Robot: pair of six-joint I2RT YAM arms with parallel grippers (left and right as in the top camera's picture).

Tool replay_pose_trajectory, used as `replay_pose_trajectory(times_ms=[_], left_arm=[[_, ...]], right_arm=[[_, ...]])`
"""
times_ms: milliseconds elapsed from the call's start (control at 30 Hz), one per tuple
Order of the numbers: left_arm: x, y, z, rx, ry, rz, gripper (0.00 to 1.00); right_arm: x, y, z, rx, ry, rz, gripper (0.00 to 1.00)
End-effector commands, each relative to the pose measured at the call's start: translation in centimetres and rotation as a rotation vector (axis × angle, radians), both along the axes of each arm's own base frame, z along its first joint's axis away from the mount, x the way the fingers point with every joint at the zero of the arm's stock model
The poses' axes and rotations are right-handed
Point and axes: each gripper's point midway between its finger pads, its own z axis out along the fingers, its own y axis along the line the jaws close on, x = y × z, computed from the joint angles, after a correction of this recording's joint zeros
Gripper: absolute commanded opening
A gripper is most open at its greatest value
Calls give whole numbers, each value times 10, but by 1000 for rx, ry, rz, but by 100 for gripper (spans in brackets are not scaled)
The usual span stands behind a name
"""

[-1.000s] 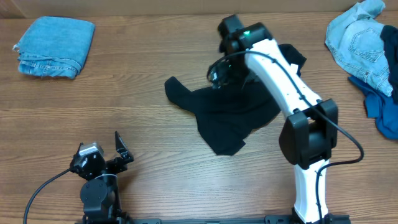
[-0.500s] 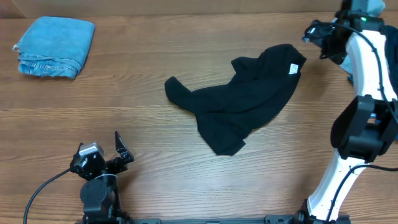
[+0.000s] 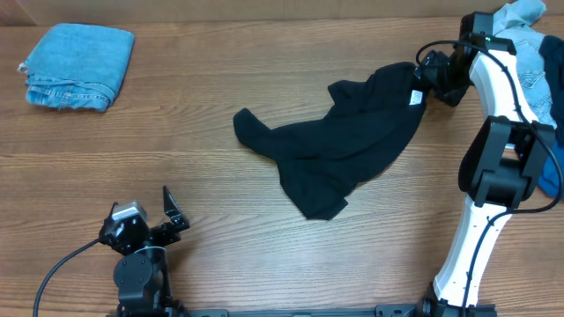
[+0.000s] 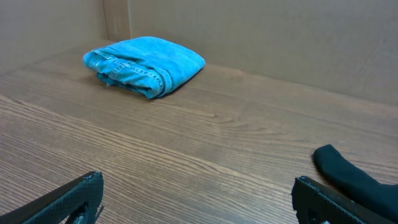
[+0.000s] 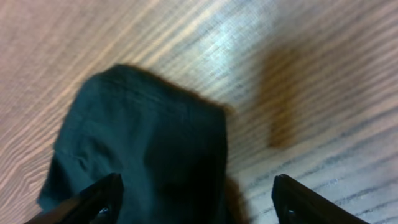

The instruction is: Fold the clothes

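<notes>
The black T-shirt (image 3: 352, 141) lies crumpled mid-table, its white tag (image 3: 414, 97) near the upper right corner. My right gripper (image 3: 434, 72) hovers at that corner. In the right wrist view its jaws stand apart over the dark fabric (image 5: 143, 143), the right gripper (image 5: 196, 199) open and straddling the cloth's edge. The left gripper (image 3: 172, 211) rests at the front left, far from the shirt. In the left wrist view the left gripper (image 4: 196, 199) is open over bare wood, with a black sleeve (image 4: 354, 177) at the right.
A folded light-blue denim piece (image 3: 79, 55) sits at the back left, and it shows as the denim piece (image 4: 146, 62) in the left wrist view. A heap of light denim (image 3: 520, 53) and a royal-blue garment (image 3: 538, 154) lies at the right edge behind my right arm.
My right arm left the middle of the shirt, swung out to the far right, then came back a little to the shirt's tagged corner. The left arm has not moved.
</notes>
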Motion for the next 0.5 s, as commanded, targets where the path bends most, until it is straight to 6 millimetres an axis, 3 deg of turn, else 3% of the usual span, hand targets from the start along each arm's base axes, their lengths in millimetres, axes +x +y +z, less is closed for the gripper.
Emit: replay_pose_trajectory(times_ms=[0, 233, 300, 367, 400, 467], left_arm=[[-1, 3, 1, 21, -3, 16, 100], [-1, 3, 1, 21, -3, 16, 100], [-1, 3, 1, 21, -3, 16, 100], [-1, 3, 1, 21, -3, 16, 100], [-1, 3, 1, 21, -3, 16, 100], [-1, 3, 1, 21, -3, 16, 100]], right_arm=[[3, 4, 10, -4, -11, -3, 75], [-5, 13, -10, -16, 22, 2, 64], [-5, 14, -14, -13, 19, 0, 50], [-1, 14, -13, -15, 3, 4, 18], [1, 14, -10, -12, -7, 6, 8], [5, 21, -1, 18, -33, 35, 4]])
